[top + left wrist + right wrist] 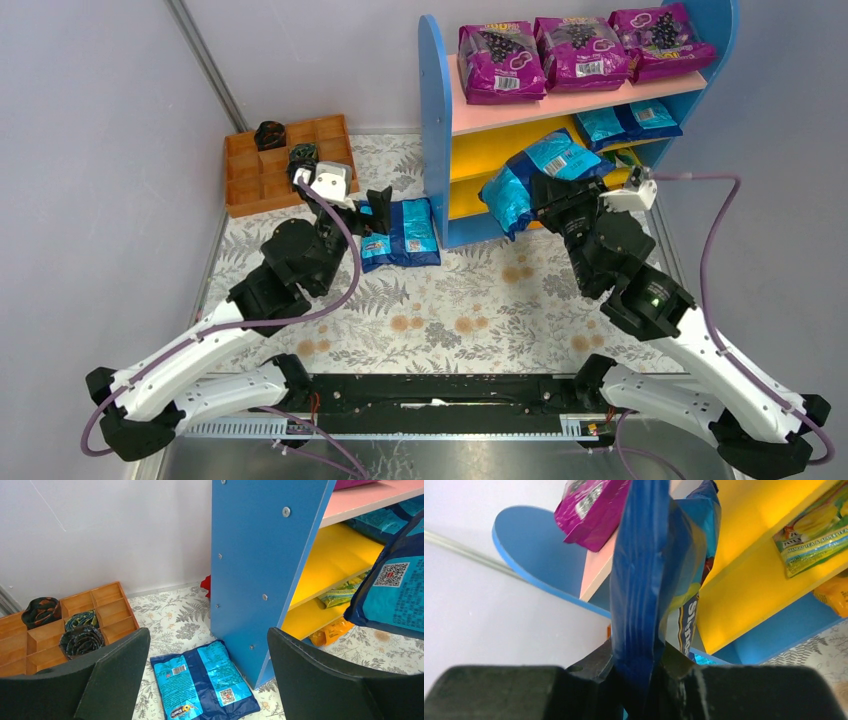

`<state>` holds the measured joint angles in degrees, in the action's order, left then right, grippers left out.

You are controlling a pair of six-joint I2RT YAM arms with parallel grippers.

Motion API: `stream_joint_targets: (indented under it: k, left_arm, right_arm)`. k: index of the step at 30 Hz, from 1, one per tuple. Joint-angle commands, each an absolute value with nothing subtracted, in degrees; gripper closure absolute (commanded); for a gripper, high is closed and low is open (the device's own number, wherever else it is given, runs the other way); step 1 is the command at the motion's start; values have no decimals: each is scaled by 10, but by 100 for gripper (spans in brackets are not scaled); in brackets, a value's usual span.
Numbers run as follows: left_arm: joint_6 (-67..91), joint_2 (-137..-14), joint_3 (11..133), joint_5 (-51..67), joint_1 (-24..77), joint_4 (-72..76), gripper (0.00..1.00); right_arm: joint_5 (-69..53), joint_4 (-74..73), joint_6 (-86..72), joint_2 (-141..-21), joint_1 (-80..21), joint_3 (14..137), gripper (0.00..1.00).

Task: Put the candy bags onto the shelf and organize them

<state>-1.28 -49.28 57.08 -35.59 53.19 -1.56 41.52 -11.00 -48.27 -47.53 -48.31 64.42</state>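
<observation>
Currently: right claw (556, 204) clamped on blue candy bag (540, 172), held edge-on at the shelf's (435, 120) middle yellow tier, probably for sliding in. Left claw (373, 208), spread wide, hovers over second blue bag (402, 232), flat on the surface (480, 300) left of the shelf.

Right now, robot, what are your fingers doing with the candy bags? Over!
Left fingers open, over a blue bag flat on the table. Right fingers shut on a second blue bag, held up before the shelf. Nothing seen blocking its middle board.

Blue bag (400, 232) flat beside shelf (434, 120); second blue bag (530, 178) raised at shelf front
</observation>
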Motion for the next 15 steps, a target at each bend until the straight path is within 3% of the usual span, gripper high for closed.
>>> stream_joint_targets:
  k: [1,6,15]
  left_arm:
    - [-13,-498,576,-343,531,3,9]
    - [-11,-498,575,-339,531,3,9]
    - [-7,-501,575,-330,531,1,9]
  right_arm:
    - [520,118,-586,-439,-481,607,100]
    - [539,174,-625,-443,-469,574,100]
    - [459,165,-772,-480,-374,581,100]
